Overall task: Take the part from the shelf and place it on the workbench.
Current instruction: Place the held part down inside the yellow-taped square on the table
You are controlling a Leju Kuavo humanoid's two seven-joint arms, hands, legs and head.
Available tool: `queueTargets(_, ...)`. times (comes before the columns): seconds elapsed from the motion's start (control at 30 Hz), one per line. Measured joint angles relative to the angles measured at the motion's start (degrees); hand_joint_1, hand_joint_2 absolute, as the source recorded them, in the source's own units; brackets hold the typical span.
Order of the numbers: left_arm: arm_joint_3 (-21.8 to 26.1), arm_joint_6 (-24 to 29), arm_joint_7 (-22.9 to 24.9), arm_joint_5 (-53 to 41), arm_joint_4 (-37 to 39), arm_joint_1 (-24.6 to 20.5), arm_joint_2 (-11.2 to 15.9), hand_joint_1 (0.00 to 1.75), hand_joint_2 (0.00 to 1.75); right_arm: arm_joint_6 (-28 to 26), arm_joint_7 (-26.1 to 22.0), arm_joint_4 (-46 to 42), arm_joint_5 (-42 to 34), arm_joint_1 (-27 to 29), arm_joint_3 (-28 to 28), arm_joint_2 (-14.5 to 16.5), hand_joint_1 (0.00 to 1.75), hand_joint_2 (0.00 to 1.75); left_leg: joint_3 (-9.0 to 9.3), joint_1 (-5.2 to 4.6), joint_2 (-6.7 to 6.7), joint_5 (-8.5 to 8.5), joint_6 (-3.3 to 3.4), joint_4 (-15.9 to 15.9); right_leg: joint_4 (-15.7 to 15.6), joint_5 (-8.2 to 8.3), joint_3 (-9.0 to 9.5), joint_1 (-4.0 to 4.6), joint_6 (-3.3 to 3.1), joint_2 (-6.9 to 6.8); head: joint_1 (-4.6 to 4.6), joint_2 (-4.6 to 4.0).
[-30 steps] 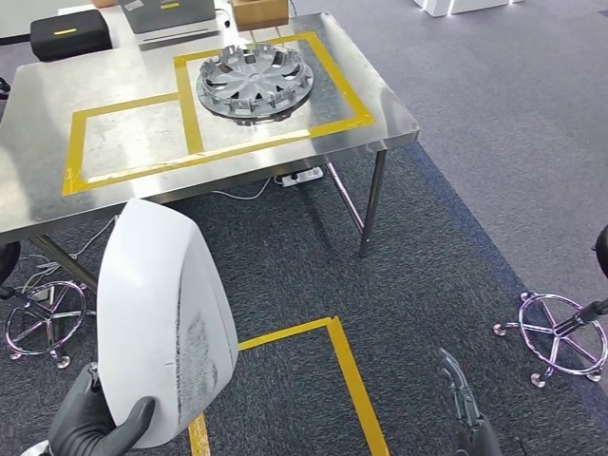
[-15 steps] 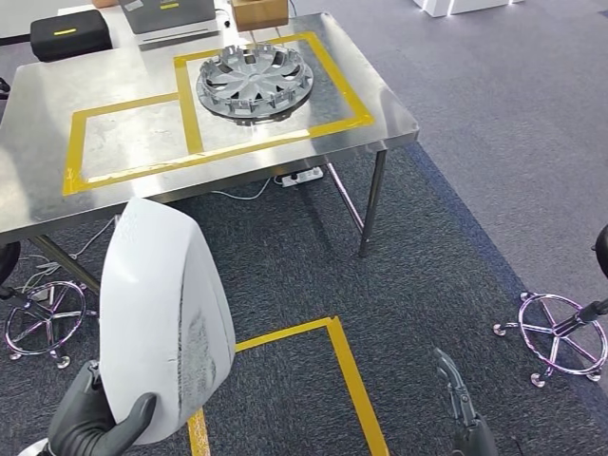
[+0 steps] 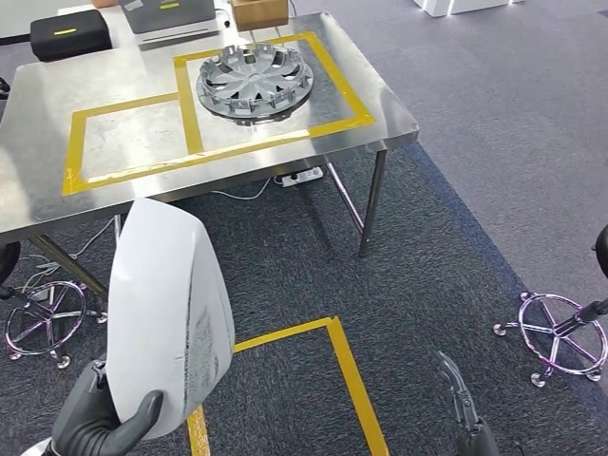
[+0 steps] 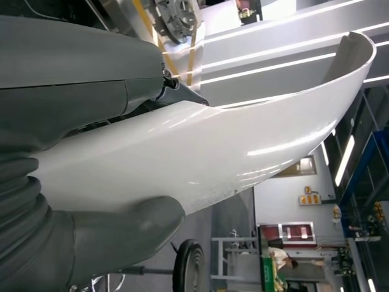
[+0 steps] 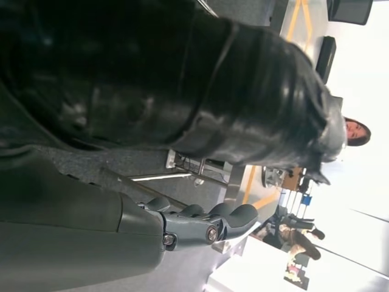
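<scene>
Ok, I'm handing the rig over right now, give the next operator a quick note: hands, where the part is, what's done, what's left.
Left hand: grips the white curved part by its lower edge, held up in front of the body.
Right hand: low at the side, holding nothing, fingers loosely extended.
Steel workbench: ahead. A silver wheel cover lies in the right yellow-taped box; the left taped box is bare.
Done: part is in hand.
Left: get within reach of the bench, set the part down, probably in the bare box, then release.
</scene>
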Motion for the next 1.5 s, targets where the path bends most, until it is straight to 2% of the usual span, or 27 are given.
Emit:
queueTargets(0.63, -1.2, 1.6, 0.0, -1.0, 0.0, -0.3, 0.1, 1.75, 1.75, -2.3, 0.5, 0.0, 1.8, -1.2, 2.3, -1.4, 0.0, 0.0, 0.0, 0.0, 0.0, -0.01, 0.01, 0.0, 0.0, 0.0, 0.0, 0.0, 0.0, 0.0, 0.0, 0.0)
queueTargets(0.9, -1.2, 2.0, -0.5, -1.0, -0.3, -0.1, 0.6, 1.75, 1.75, -3.3, 1.3, -0.3, 2.3, -1.6, 3.2, -1.8, 0.0, 0.0, -0.09, -0.14, 0.0, -0.11, 0.17, 0.3, -0.1, 0.05, 0.01, -0.17, 0.23, 0.0, -0.02, 0.0)
queueTargets(1.03, -1.2, 2.2, -0.7, -1.0, -0.4, 0.1, 0.7, 1.75, 1.75, -3.3, 1.4, -0.4, 2.5, -1.6, 3.5, -1.9, 0.0, 0.0, -0.2, -0.28, 0.0, -0.38, 0.69, 0.6, -0.2, -0.04, -0.13, -0.29, 0.72, 0.03, -0.02, 0.0)
queueTargets(1.17, -1.2, 2.3, -0.8, -1.0, -0.7, 0.2, 1.0, 1.75, 1.75, -3.4, 1.4, -0.7, 2.6, -1.6, 3.7, -1.9, 0.0, 0.0, 0.41, -0.22, 0.32, -0.12, 1.91, -0.4, 0.3, 0.47, 0.53, -0.22, 1.77, -0.2, 0.01, 0.0)
queueTargets(1.2, -1.2, 2.3, -0.8, -1.0, -0.7, 0.2, 1.0, 1.75, 1.75, -3.4, 1.4, -0.8, 2.6, -1.6, 3.7, -2.0, 0.0, 0.0, 0.71, -0.07, 0.49, 0.08, 2.17, -0.7, 1.2, -0.3, 0.03, -0.15, 1.91, -0.65, 0.13, 0.0)
queueTargets(1.23, -1.3, 2.3, -0.8, -1.0, -0.8, 0.3, 1.0, 1.75, 1.75, -3.5, 1.4, -0.8, 2.6, -1.7, 3.7, -2.0, 0.0, 0.0, 0.91, 0.07, 0.63, 0.24, 2.33, -0.9, 3.1, -1.8, -0.87, -0.12, 1.93, -1.17, 0.25, 0.0)
queueTargets(1.3, -1.3, 2.3, -0.9, -1.0, -0.9, 0.4, 1.0, 1.75, 1.75, -3.5, 1.4, -0.9, 2.6, -1.7, 3.7, -2.1, 0.0, 0.0, 0.84, 0.1, 0.93, 0.2, 2.56, -1.0, 9.5, -5.7, -4.09, -0.14, 2.16, -2.06, 0.44, 0.0)
queueTargets(1.33, -1.3, 2.3, -0.9, -1.0, -0.9, 0.5, 1.0, 1.75, 1.75, -3.5, 1.4, -0.9, 2.6, -1.7, 3.7, -2.2, 0.0, 0.0, 0.79, 0.08, 1.07, 0.11, 2.58, -1.0, 12.7, -7.08, -5.78, -0.18, 2.31, -2.21, 0.44, 0.0)
queueTargets(1.37, -1.3, 2.3, -0.9, -1.0, -0.9, 0.5, 1.0, 1.75, 1.75, -3.5, 1.4, -0.9, 2.6, -1.7, 3.7, -2.2, 0.0, 0.0, 0.83, 0.08, 1.18, -0.01, 2.55, -1.0, 14.6, -7.52, -6.84, -0.22, 2.46, -2.28, 0.43, 0.0)
queueTargets(1.4, -1.3, 2.3, -0.9, -1.0, -0.8, 0.5, 1.0, 1.75, 1.75, -3.5, 1.4, -0.9, 2.6, -1.7, 3.7, -2.2, 0.0, 0.0, 0.96, 0.11, 1.24, -0.12, 2.41, -1.0, 14.5, -6.86, -6.94, -0.27, 2.52, -2.31, 0.43, 0.0)
queueTargets(1.43, -1.3, 2.3, -0.9, -1.0, -0.8, 0.6, 1.0, 1.75, 1.75, -3.5, 1.4, -0.9, 2.6, -1.7, 3.8, -2.3, 0.0, 0.0, 1.23, 0.17, 1.27, -0.3, 2.2, -0.9, 12.0, -5.11, -5.89, -0.35, 2.53, -2.31, 0.44, 0.0)
queueTargets(1.47, -1.3, 2.3, -0.9, -1.0, -0.9, 0.6, 1.0, 1.75, 1.75, -3.5, 1.4, -0.9, 2.6, -1.7, 3.8, -2.3, 0.0, 0.0, 1.57, 0.23, 1.26, -0.54, 1.94, -0.9, 8.1, -2.79, -4.05, -0.47, 2.57, -2.22, 0.44, 0.0)
queueTargets(1.5, -1.3, 2.3, -0.9, -1.0, -0.9, 0.7, 1.0, 1.75, 1.75, -3.5, 1.5, -0.9, 2.6, -1.7, 3.8, -2.3, 0.0, 0.0, 1.88, 0.23, 1.24, -0.78, 1.63, -0.9, 4.3, -1.31, -2.34, -0.5, 2.55, -1.9, 0.48, 0.0)
